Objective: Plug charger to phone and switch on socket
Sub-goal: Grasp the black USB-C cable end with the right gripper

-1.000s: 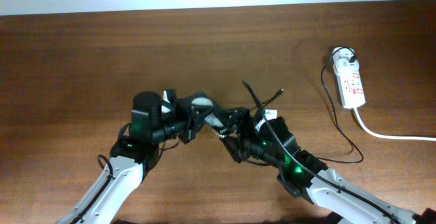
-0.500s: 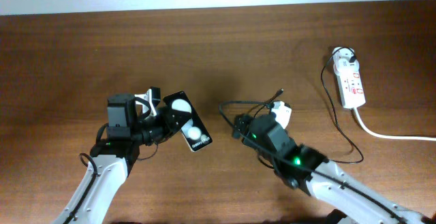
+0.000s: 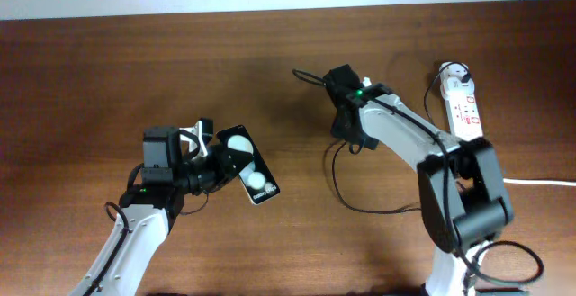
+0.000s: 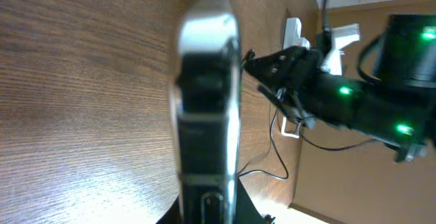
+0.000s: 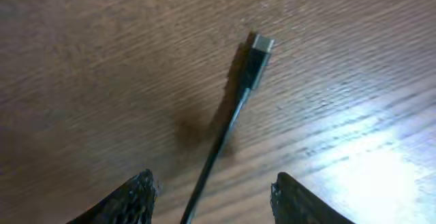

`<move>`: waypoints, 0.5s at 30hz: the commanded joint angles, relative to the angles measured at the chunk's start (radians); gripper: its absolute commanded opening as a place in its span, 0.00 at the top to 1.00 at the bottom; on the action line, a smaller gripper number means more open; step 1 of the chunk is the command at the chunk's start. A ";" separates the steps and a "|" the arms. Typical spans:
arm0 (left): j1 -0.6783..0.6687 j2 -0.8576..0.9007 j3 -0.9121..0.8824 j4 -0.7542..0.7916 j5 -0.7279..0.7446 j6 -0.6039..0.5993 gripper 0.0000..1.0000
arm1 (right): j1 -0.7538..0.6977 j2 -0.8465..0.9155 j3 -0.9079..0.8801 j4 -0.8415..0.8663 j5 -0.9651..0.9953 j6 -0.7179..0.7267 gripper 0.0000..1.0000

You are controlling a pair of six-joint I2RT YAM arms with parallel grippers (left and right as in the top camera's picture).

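My left gripper (image 3: 209,165) is shut on the phone (image 3: 249,175), a black glossy slab with two white round spots, and holds it at centre left. In the left wrist view the phone (image 4: 206,94) stands edge-on in my jaws (image 4: 208,207). My right gripper (image 3: 324,82) is at the back centre, open. The charger's thin black cable (image 5: 225,125) runs between its spread fingers (image 5: 212,178) untouched, and the connector tip (image 5: 259,50) lies ahead of them. The cable (image 3: 340,188) loops back to the white socket (image 3: 464,109) at far right.
The socket's thick white cord (image 3: 522,179) runs off the right edge. A round white plug (image 3: 459,77) sits in the socket's far end. My right arm (image 3: 405,130) stretches across the table between the socket and the phone. The table's back edge (image 3: 270,13) is well behind.
The two grippers were together at the centre. The left one drew back left with the phone. The right one swung to the back centre, and the cable tip now lies ahead of its open fingers.
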 commanded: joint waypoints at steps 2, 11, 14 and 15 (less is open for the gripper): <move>0.004 -0.008 0.008 0.006 0.026 0.020 1.00 | -0.005 0.058 0.012 0.059 -0.003 0.001 0.48; 0.004 -0.008 0.008 0.006 0.026 0.019 1.00 | -0.079 0.119 0.006 0.073 -0.158 0.042 0.58; 0.004 -0.008 0.008 0.005 0.026 0.019 1.00 | -0.081 0.148 0.005 0.062 -0.224 0.042 0.70; 0.004 -0.008 0.008 0.006 0.026 0.019 1.00 | -0.081 0.148 0.005 0.054 -0.240 0.042 0.75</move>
